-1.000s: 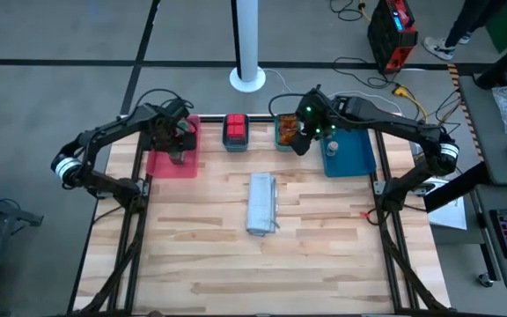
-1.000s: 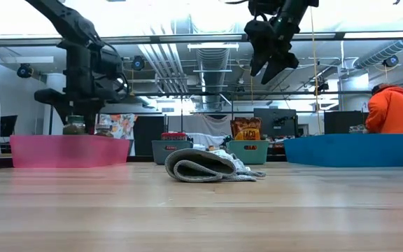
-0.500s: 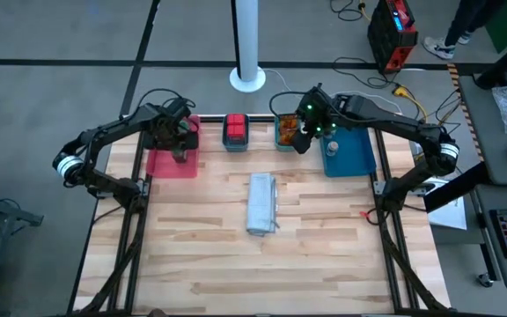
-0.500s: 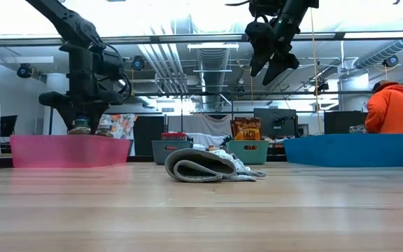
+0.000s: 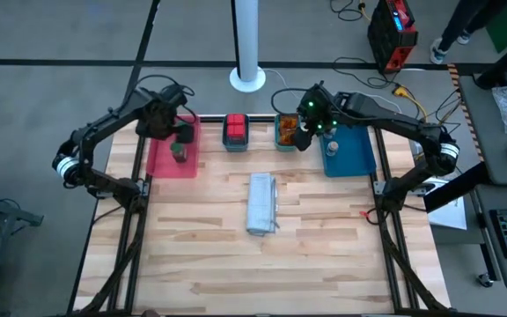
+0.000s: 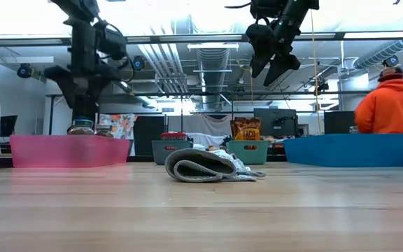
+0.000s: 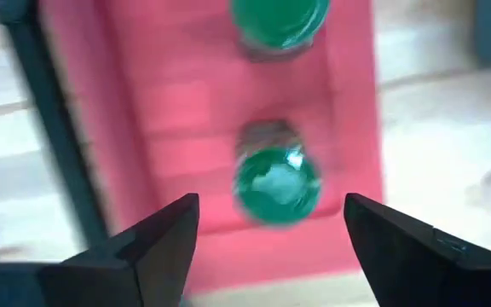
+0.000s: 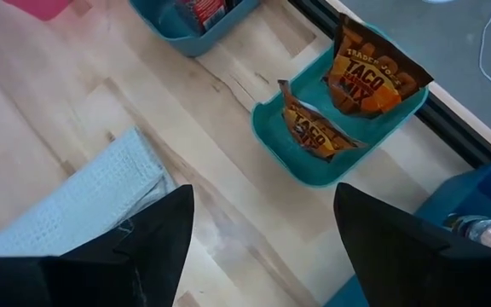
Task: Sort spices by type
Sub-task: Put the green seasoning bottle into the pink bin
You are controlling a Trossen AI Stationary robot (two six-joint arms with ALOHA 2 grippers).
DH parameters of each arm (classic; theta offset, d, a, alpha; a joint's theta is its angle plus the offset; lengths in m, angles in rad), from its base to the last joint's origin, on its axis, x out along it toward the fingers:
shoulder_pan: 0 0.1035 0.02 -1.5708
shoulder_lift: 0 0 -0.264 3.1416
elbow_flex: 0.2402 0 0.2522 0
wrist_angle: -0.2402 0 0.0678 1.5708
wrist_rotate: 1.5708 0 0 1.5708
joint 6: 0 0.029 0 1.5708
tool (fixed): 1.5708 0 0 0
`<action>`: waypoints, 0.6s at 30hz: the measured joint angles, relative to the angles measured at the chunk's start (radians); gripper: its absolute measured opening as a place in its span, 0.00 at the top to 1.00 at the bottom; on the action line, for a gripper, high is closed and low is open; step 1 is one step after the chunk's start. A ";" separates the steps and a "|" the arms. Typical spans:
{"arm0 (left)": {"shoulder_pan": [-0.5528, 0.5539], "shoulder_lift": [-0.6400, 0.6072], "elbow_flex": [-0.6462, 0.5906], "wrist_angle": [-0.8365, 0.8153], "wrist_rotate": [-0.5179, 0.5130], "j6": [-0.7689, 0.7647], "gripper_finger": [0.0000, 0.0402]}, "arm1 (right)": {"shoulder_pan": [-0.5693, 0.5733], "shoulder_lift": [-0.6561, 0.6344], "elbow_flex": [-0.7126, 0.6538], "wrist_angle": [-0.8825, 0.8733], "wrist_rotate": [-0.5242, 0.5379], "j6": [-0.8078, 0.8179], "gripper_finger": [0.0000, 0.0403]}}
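Observation:
My left gripper (image 7: 271,209) (image 5: 169,134) hangs open above the pink tray (image 5: 158,164). Two green-lidded jars stand upright on the tray's floor: one (image 7: 277,182) (image 6: 80,128) right below the open fingers, the other (image 7: 280,15) beyond it. My right gripper (image 8: 262,196) (image 6: 271,64) is open and high above the table, near the small teal tray (image 8: 288,158). That tray holds two orange taco packets (image 8: 369,72) (image 8: 314,128), which lean on its walls. Red boxes (image 5: 235,129) lie in the middle tray. A pale-lidded jar (image 5: 331,148) stands in the blue tray (image 5: 352,157).
A folded grey-white cloth (image 5: 261,203) (image 6: 203,166) lies in the middle of the wooden table. The trays stand in a row along the far edge. The near half of the table is bare wood. A person in an orange hoodie (image 6: 390,108) is in the room behind.
My left gripper has let go of the green-lidded jar and risen straight up from the pink tray, shifting a little toward the far edge. The jar stays standing in the tray.

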 joint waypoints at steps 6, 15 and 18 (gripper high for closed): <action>0.009 0.004 0.043 -0.159 -0.167 0.072 0.53 | -0.004 0.000 0.000 0.000 0.000 -0.009 0.31; 0.010 0.008 -0.092 0.030 -0.093 0.065 0.95 | -0.005 0.000 0.000 0.011 0.000 -0.025 0.34; 0.010 0.011 -0.139 0.022 -0.093 0.021 0.98 | -0.005 0.000 0.000 0.010 0.000 -0.025 0.35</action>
